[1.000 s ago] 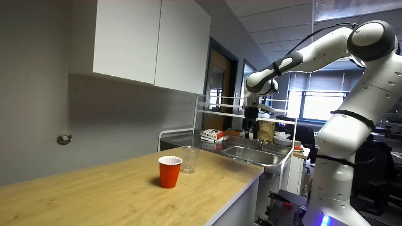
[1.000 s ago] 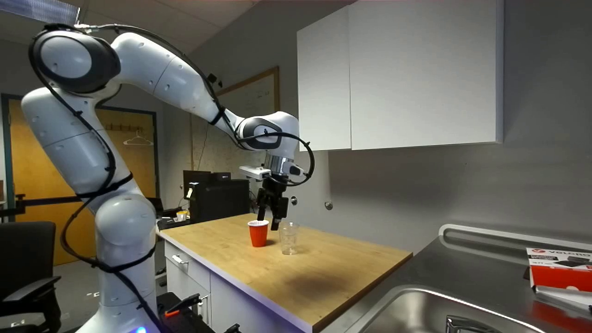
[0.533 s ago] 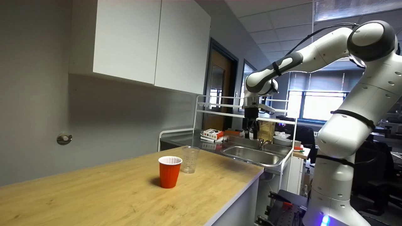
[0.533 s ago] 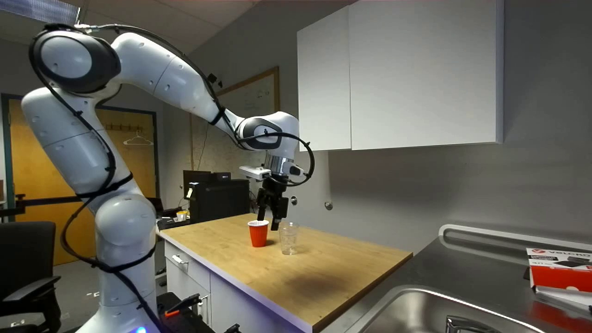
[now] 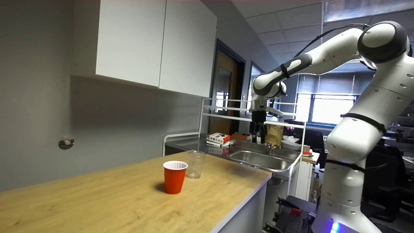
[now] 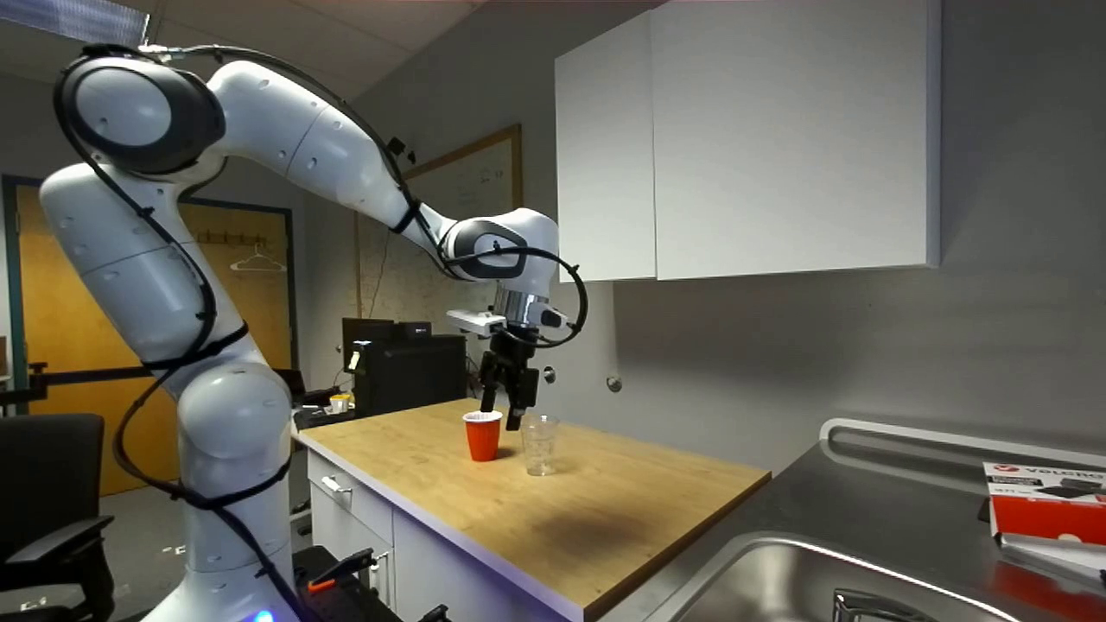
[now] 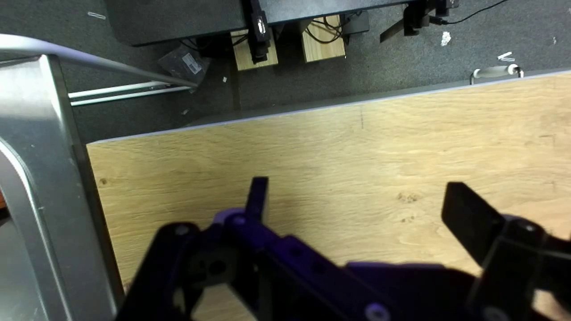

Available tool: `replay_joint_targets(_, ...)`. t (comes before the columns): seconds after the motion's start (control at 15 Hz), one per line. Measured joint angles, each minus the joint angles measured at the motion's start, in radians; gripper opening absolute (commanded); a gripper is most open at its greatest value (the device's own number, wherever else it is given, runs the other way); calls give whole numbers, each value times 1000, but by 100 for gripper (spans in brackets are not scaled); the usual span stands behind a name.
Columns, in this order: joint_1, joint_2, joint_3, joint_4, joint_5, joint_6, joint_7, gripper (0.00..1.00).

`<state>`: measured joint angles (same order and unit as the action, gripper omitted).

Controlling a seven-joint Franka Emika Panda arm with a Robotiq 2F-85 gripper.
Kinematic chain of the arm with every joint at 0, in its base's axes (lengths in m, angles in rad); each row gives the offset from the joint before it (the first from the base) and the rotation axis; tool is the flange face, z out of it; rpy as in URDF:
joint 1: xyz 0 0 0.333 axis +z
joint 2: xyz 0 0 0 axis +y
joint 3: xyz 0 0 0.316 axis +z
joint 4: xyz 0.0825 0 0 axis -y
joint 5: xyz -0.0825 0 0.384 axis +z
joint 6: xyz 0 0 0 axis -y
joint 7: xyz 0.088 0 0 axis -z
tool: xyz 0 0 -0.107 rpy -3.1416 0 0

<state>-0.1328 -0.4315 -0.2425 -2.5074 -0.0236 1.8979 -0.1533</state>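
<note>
Exterior view: box (image 6: 1047, 510), blurred lettering (image 6: 1044, 472)

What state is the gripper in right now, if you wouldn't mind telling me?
Gripper: open, holding nothing; in the wrist view its fingers stand wide apart, with wooden countertop showing between them.

Walls (image 5: 38, 97), plain grey. Overhead cabinet (image 6: 786, 142), white, two-door. Tabletop (image 5: 113, 204), wood-grain, pale-edged, alongside the wall. Sink (image 5: 258, 159), stainless steel, beyond one end of the tabletop. Window (image 5: 334, 109), daylit, dark-framed, with blind (image 5: 339, 84) drawn over the upper part. Ceiling (image 5: 288, 17), pale tiles, with light panel (image 5: 365, 10). Door (image 6: 252, 298), yellowish wood, dark-framed. Board (image 6: 471, 183), wood-framed, wall-mounted. Floor (image 7: 388, 67), dark carpet. Office chair (image 6: 52, 475), black.
</note>
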Motion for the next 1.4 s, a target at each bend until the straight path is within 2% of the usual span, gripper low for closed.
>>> replay_joint_targets(0.53, -3, 27, 24, 5, 0, 43, 46, 100)
replay_joint_targets(0.87, 14, 106, 104, 47, 0, 88, 142, 100)
replay_joint_targets(1.4, 95, 293, 227, 196, 0, 94, 303, 100)
